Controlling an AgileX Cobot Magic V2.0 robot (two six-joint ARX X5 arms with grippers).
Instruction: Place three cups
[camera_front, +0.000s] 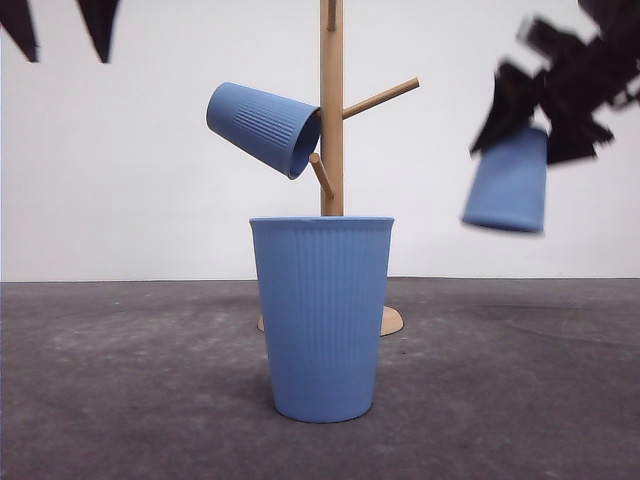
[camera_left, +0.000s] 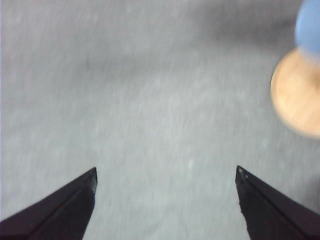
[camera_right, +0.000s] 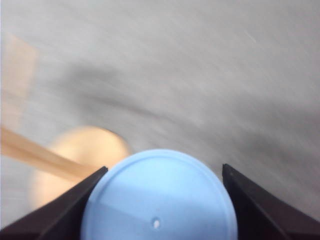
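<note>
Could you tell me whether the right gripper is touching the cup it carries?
Touching: in the right wrist view, the gripper fingers press both sides of the cup.

this looks like a bare test setup in a lab or studio rather than a home. a plain white backdrop (camera_front: 150, 200) rises straight behind a uniform grey matte surface (camera_front: 520, 400), and the only furnishing is a wooden peg stand (camera_front: 331, 110) holding a blue cup (camera_front: 262, 128).

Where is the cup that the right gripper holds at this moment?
In the front view, the held cup hangs in the air on the right, in the right gripper, beside the wooden cup tree and above the table.
</note>
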